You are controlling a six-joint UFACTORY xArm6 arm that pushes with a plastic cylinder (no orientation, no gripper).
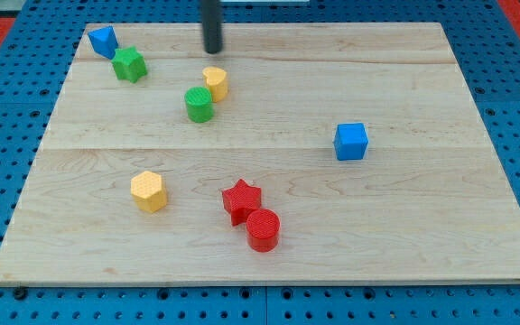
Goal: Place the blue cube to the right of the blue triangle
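The blue cube (351,142) sits on the wooden board right of the middle. The blue triangle (104,41) lies in the view's top left corner of the board, touching or nearly touching a green block (130,65) just below and to its right. My tip (213,50) is near the view's top, left of centre. It is well right of the blue triangle and far up-left of the blue cube, just above the yellow heart (215,82).
A green cylinder (199,104) stands beside the yellow heart. A yellow hexagon (149,191) sits lower left. A red star (241,200) and a red cylinder (263,229) touch near the bottom centre. The board's edge (269,282) borders a blue pegboard.
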